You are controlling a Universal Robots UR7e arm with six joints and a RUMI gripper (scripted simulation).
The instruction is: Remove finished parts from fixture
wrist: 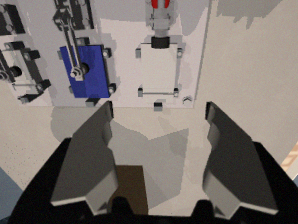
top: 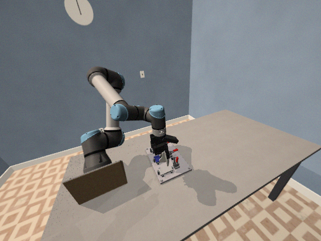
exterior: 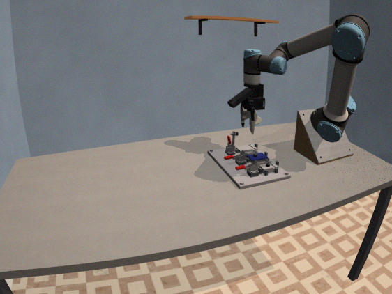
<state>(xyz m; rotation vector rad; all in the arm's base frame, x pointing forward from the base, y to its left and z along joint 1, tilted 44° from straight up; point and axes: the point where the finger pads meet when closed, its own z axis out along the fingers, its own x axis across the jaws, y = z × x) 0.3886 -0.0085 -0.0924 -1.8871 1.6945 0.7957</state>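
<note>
A pale finished part (wrist: 159,67) sits in the fixture (top: 185,168) (exterior: 265,182) (wrist: 117,30), ahead of and below the end effector (top: 168,165) (exterior: 247,129) (wrist: 158,102), whose fingers stand apart, unladen. The blue blank (top: 156,159) (exterior: 257,157) (wrist: 92,72) lies alongside under its clamp arm; table (top: 243,143) (exterior: 104,195) (wrist: 245,65) borders the fixture's edge.

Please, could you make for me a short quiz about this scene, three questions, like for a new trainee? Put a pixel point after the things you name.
1. True or false: the gripper (top: 165,160) (exterior: 247,129) (wrist: 158,102) is closed around the blue blank (top: 156,159) (exterior: 257,157) (wrist: 97,82).

2. Which place does the blue blank take in the row of three parts on the fixture (top: 183,171) (exterior: 251,183) (wrist: 122,30)?
A) the end nearest the raised clamp (top: 176,164) (exterior: 234,141) (wrist: 160,21)
B) the middle
C) the end farthest from the raised clamp

3. Fill in the missing word: the handles of the clamps are coloured ____.

Key: 1. False; 2. B; 3. red
</note>
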